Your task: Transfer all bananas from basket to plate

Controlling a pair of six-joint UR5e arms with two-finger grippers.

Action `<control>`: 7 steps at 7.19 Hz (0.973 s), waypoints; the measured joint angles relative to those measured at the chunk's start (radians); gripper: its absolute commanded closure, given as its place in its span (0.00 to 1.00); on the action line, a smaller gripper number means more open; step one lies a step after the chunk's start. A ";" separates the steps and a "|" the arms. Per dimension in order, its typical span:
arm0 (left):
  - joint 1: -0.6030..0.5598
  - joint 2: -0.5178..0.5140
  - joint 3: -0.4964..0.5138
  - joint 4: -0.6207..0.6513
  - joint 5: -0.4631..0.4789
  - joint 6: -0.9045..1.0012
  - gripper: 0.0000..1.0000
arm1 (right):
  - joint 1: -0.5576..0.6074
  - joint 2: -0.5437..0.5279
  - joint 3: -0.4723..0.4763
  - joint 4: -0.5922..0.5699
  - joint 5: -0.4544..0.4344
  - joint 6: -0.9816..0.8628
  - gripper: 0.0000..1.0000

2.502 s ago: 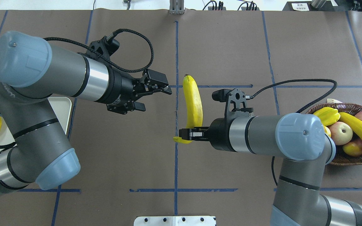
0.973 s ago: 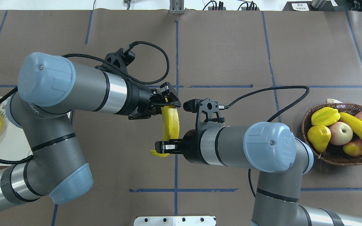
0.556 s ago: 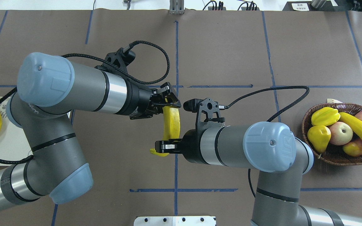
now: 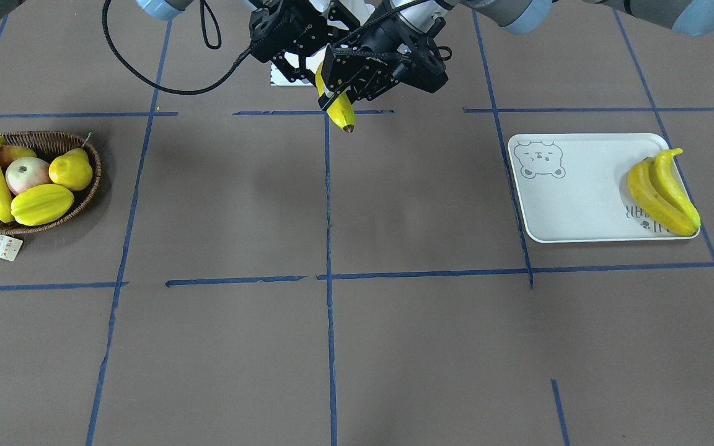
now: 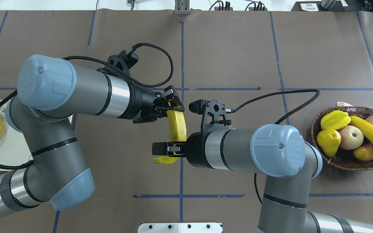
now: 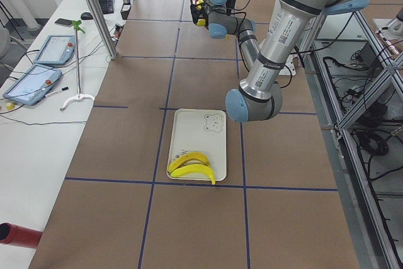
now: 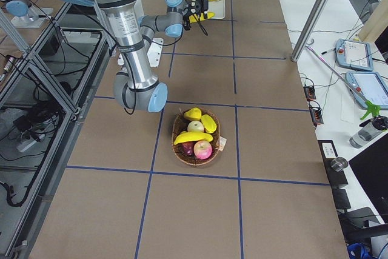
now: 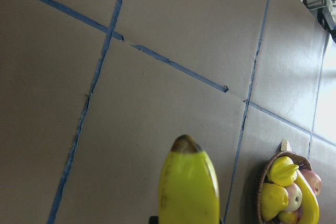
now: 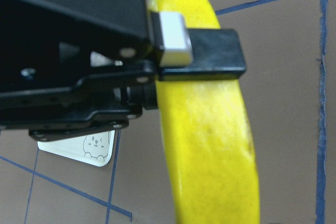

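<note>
One banana [image 5: 177, 126] hangs in mid-air over the table's centre. My left gripper [image 5: 173, 106] is shut on its upper end; the right wrist view shows a left finger [image 9: 210, 53] clamped across the banana [image 9: 210, 145]. My right gripper [image 5: 163, 150] is at the lower end with its jaws spread open around it. Two bananas [image 4: 664, 192] lie on the plate [image 4: 580, 186] at the far left. One banana [image 5: 371, 136] lies in the basket [image 5: 345, 165] at the far right.
The basket also holds a starfruit [image 5: 335, 119], a pear [image 5: 328, 140] and apples [image 5: 351, 136]. A paper tag [image 4: 1, 246] lies beside it. Blue tape lines cross the brown table cover. Both arms meet over the centre.
My left gripper came in from the left and shut on the banana's upper end. Since 0.6 s ago my right gripper's jaws have spread open at the lower end.
</note>
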 measured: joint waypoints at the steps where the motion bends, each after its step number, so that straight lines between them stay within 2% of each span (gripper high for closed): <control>1: -0.003 0.007 -0.003 0.006 -0.001 0.001 1.00 | 0.030 -0.006 0.010 -0.001 0.049 0.000 0.00; 3: -0.014 0.036 -0.013 0.077 0.000 0.001 1.00 | 0.120 -0.048 0.033 -0.010 0.188 -0.002 0.00; 5: -0.057 0.056 -0.019 0.259 0.003 0.008 1.00 | 0.241 -0.120 0.057 -0.026 0.342 -0.010 0.00; 7: -0.107 0.115 -0.031 0.400 0.002 0.028 1.00 | 0.318 -0.197 0.055 -0.033 0.408 -0.056 0.00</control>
